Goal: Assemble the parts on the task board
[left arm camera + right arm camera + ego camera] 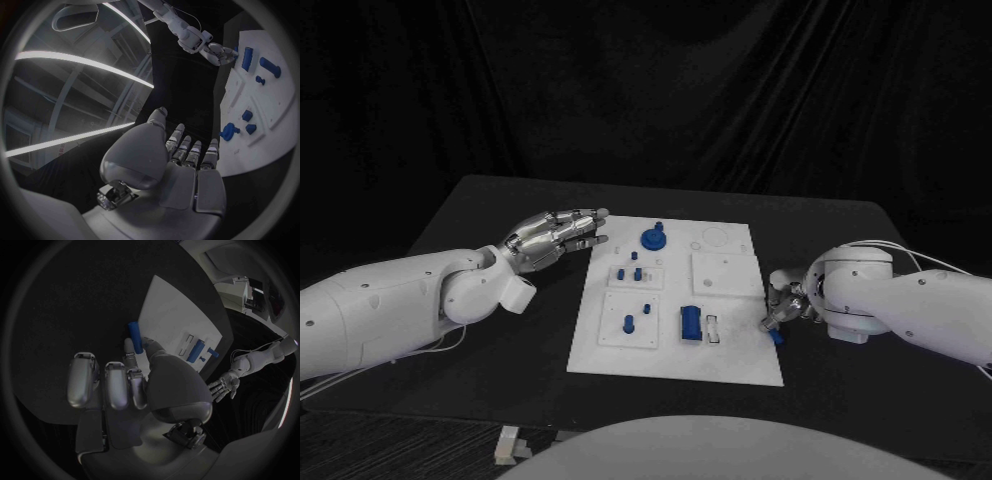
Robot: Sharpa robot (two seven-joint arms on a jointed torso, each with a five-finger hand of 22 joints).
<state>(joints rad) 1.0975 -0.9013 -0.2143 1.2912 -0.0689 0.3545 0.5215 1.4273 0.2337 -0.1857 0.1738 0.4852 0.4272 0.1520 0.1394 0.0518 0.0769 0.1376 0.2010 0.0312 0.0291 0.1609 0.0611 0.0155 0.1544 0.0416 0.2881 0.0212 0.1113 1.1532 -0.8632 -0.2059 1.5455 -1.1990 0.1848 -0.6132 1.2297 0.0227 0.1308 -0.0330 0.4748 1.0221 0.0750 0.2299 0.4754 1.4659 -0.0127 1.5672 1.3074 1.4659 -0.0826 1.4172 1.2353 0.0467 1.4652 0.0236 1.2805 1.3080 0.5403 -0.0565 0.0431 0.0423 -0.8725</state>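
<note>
The white task board (733, 360) lies mid-table. On it stand a round blue part (655, 239), small blue pegs (630, 272) and a blue block (691, 323). My left hand (560, 235) hovers with fingers spread and nothing in it, just off the board's far left corner. At the board's right edge my right hand (785, 305) pinches a short blue bar (775, 338) between thumb and a finger. In the right wrist view the blue bar (135, 332) sticks out past the fingertips (129, 347), over the black table beside the board (181, 305).
Black tabletop (502, 210) surrounds the board on all sides, with dark curtains behind. White raised plates (723, 272) take up the board's middle. In the left wrist view the board (278, 112) lies beyond my left hand (187, 165).
</note>
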